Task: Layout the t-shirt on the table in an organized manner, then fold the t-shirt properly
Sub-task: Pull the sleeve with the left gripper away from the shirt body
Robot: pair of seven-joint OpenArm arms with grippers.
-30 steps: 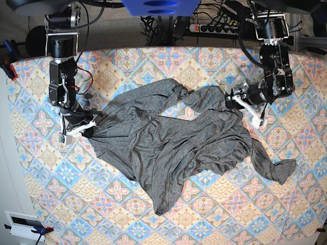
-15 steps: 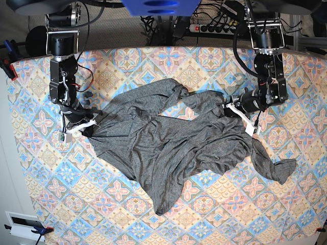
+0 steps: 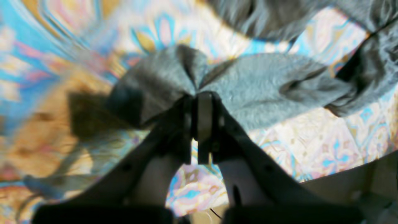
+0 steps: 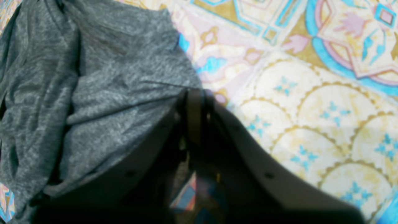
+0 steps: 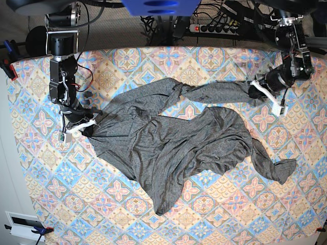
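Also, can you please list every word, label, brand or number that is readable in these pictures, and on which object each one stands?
No text can be read in any view.
The t-shirt is plain, with no print.
The table cloth shows only a floral pattern.
The power strip behind the table is too small to show any marking.

You are not looking at any words, numbers, labels or brand names that can be read. The t-shirt (image 5: 173, 143) is showing plain grey cloth with no print. The table (image 5: 214, 214) is showing only flower and diamond shapes, no letters. Nothing on the arms is showing writing clear enough to read.
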